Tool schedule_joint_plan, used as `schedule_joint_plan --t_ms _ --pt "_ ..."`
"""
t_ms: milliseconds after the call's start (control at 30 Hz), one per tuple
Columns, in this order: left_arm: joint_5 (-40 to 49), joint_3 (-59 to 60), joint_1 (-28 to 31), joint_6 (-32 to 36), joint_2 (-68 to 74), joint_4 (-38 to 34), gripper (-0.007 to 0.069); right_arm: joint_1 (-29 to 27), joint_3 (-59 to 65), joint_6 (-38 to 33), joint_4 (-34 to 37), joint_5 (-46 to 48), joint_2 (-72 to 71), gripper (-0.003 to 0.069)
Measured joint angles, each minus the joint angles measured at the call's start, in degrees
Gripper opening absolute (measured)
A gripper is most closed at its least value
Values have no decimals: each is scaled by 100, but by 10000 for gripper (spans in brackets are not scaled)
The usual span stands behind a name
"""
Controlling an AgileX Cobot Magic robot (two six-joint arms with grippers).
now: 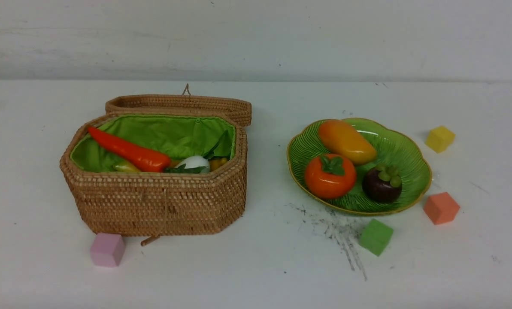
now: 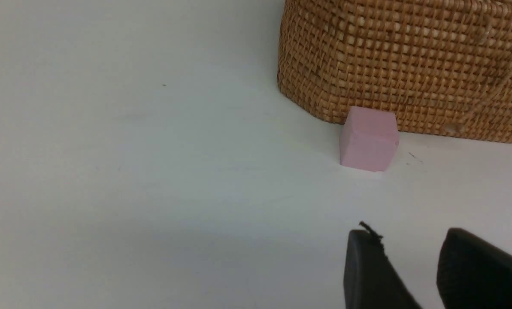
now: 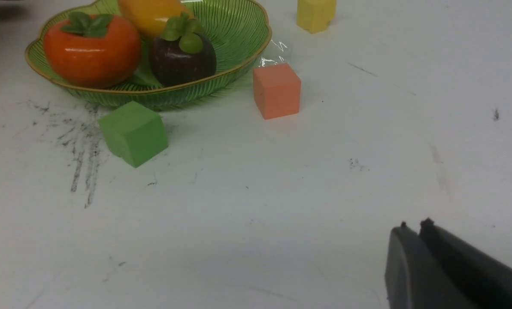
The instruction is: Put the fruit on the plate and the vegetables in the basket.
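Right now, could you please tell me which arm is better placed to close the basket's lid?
Probably the left: the left fingers are beside the basket near the pink cube, while the right fingers are over by the plate, farther from the lid.

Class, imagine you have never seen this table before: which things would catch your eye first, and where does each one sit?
First, the open wicker basket on the left, its green lining holding a long red pepper and a white radish. Then the green ribbed plate on the right, carrying a mango, a round orange fruit and a dark purple fruit. Small coloured cubes dot the table, such as the pink cube before the basket.
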Motion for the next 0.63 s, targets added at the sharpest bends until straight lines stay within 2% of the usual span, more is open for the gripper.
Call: schedule_joint_plan --t_ms 633 --pt "-5 5 0 0 0 0 238 0 0 0 0 0 0 78"
